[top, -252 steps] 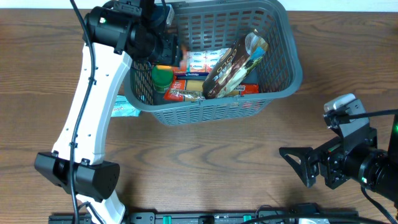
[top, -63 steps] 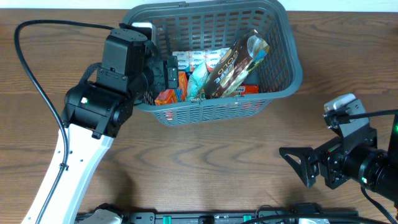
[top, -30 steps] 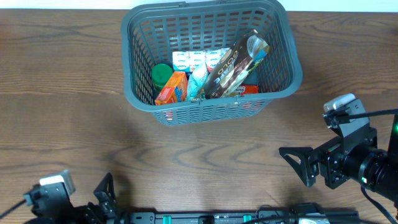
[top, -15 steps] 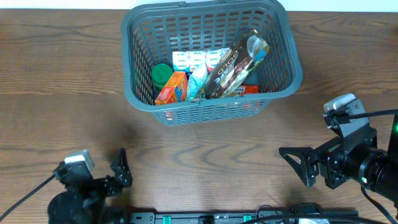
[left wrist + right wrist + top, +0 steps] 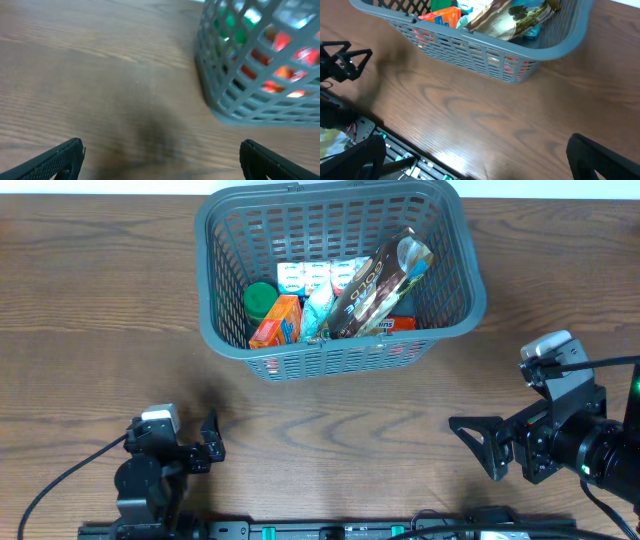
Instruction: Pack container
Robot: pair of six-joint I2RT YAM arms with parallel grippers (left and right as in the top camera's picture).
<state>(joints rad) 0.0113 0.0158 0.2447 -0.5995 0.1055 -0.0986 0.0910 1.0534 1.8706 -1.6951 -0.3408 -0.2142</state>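
Note:
The dark grey lattice basket (image 5: 470,265) stands at the table's back middle and holds groceries: a brown snack bag (image 5: 378,282), an orange box (image 5: 277,320), a green-capped jar (image 5: 260,300), a pale blue packet and white cartons. It also shows in the left wrist view (image 5: 260,95) and the right wrist view (image 5: 560,47). My left gripper (image 5: 205,445) is open and empty, low at the front left, well short of the basket. My right gripper (image 5: 478,445) is open and empty at the front right.
The wooden table (image 5: 330,430) runs between the basket and both arms. A black rail with green connectors (image 5: 330,530) runs along the front edge and shows in the right wrist view (image 5: 405,160).
The left arm has pulled out of the basket and folded down to the front left, then slid a little to the right. A pale blue packet and orange box now stand in the basket. The right arm is still.

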